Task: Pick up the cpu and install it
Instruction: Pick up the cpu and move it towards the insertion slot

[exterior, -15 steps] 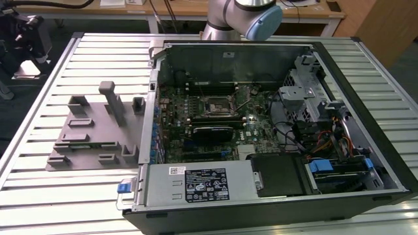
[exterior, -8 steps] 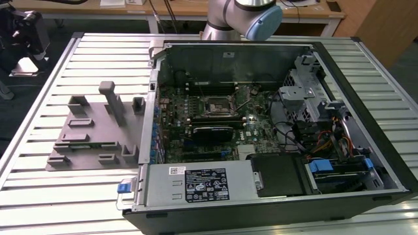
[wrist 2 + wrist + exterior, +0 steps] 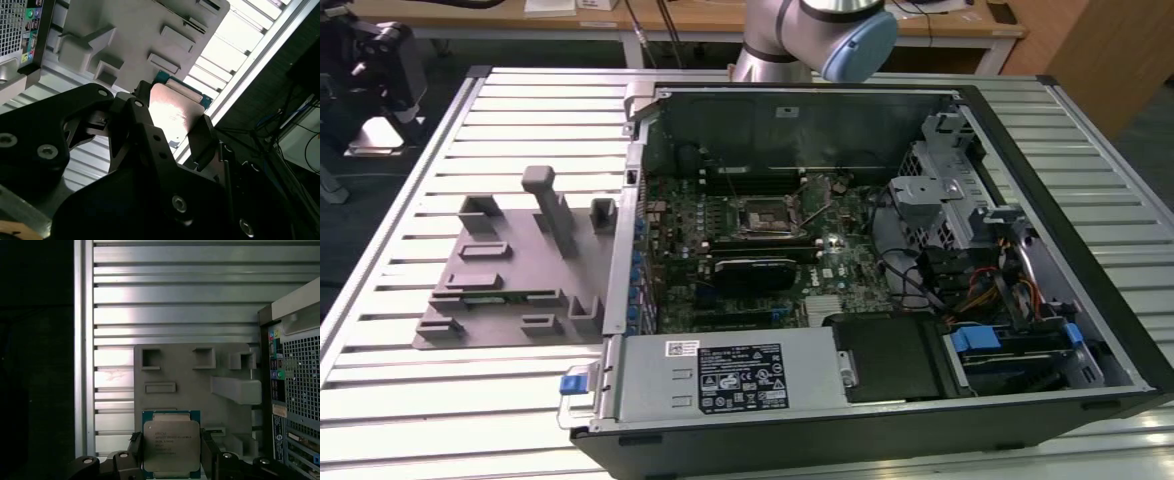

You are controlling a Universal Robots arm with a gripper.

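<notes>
The gripper [image 3: 171,452] hangs above the grey fixture plate [image 3: 200,375], its two black fingers [image 3: 207,452] pressed against opposite edges of the cpu [image 3: 171,442]. The arm [image 3: 781,45] stands beyond the open computer case, showing a blue-capped joint [image 3: 861,45]

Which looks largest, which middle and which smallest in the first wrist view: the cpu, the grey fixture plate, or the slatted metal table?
1. the slatted metal table
2. the grey fixture plate
3. the cpu, smallest even though it sits in the hand closest to the camera, which probably makes it look bigger than it really is.
</notes>
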